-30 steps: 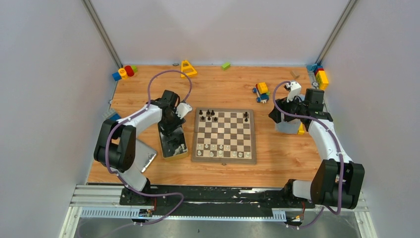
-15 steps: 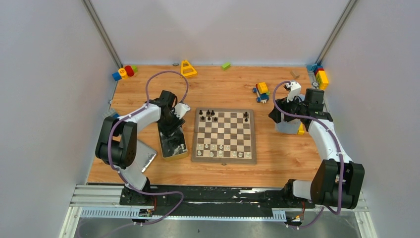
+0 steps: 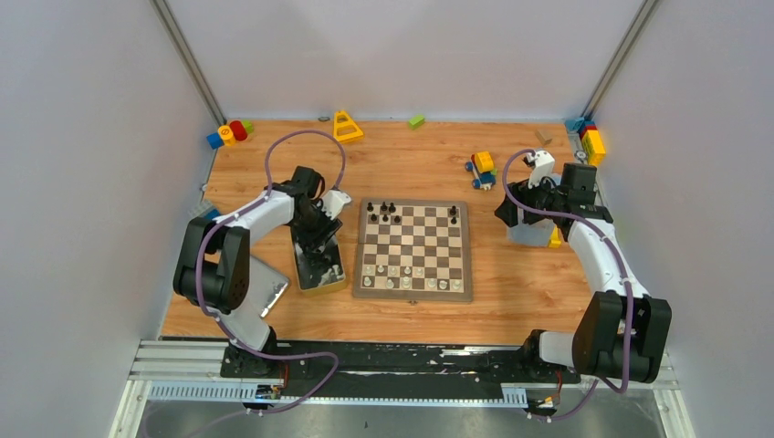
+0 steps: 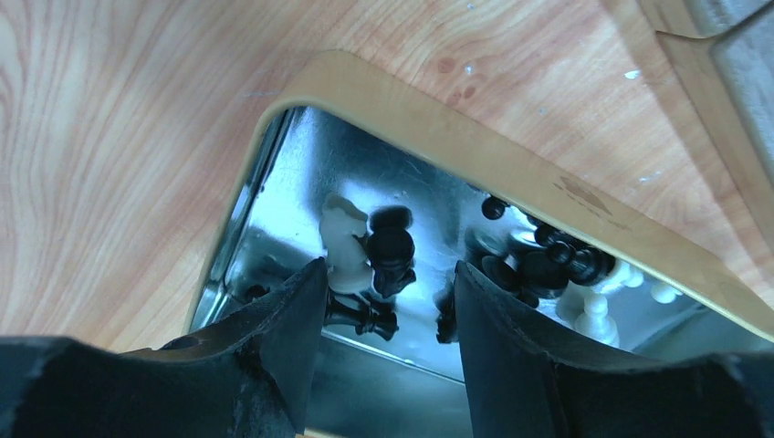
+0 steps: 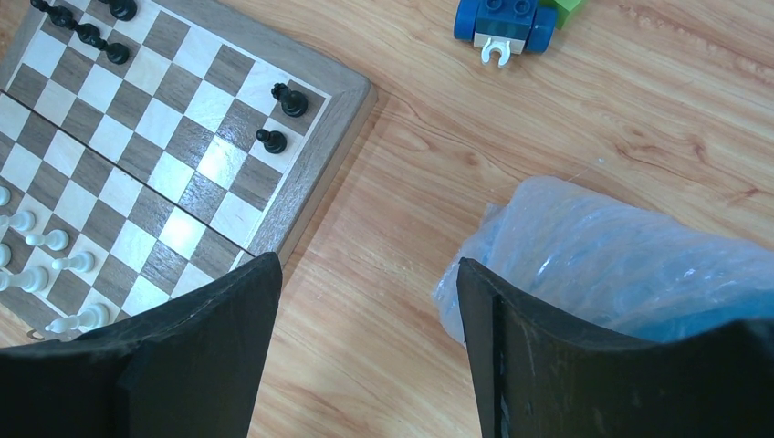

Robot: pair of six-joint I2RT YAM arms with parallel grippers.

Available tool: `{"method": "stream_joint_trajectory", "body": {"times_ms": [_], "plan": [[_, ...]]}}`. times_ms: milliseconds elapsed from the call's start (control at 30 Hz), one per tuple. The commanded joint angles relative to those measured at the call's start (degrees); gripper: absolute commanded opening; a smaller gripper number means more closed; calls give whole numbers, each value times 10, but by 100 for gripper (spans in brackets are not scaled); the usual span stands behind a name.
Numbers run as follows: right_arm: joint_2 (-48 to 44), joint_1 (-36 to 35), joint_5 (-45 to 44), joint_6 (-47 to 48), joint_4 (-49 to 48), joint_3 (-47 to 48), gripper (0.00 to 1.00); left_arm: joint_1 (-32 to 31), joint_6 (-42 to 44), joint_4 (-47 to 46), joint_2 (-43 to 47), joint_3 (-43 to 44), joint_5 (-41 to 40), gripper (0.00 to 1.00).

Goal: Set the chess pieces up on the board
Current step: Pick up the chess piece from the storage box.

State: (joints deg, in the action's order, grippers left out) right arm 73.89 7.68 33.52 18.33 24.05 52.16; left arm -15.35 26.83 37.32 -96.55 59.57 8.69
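Chess pieces (image 5: 292,99) fill only part of the board (image 3: 415,294) mid-desk, pale along its near edge, few black at its far edge; the rest wait in the tin (image 4: 292,228) under the left gripper (image 4: 390,274), spread and empty like the right gripper (image 5: 367,269).

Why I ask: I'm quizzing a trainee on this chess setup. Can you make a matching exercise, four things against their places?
Things:
1. left tool
2. right tool
3. black pieces on the board
4. pale pieces on the board

Places:
A. the board's near rows
B. over the open tin, left of the board
C. the board's far rows
D. by the blue plastic bag, right of the board

Pairs: 1-B, 2-D, 3-C, 4-A
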Motion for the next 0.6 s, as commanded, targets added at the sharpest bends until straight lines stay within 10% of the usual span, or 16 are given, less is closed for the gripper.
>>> {"method": "stream_joint_trajectory", "body": {"times_ms": [0, 567], "plan": [[2, 1, 6, 9, -5, 24, 72, 2, -18, 8, 48, 8, 21, 61], [2, 0, 6, 10, -4, 25, 73, 9, -5, -6, 50, 20, -45, 47]]}}
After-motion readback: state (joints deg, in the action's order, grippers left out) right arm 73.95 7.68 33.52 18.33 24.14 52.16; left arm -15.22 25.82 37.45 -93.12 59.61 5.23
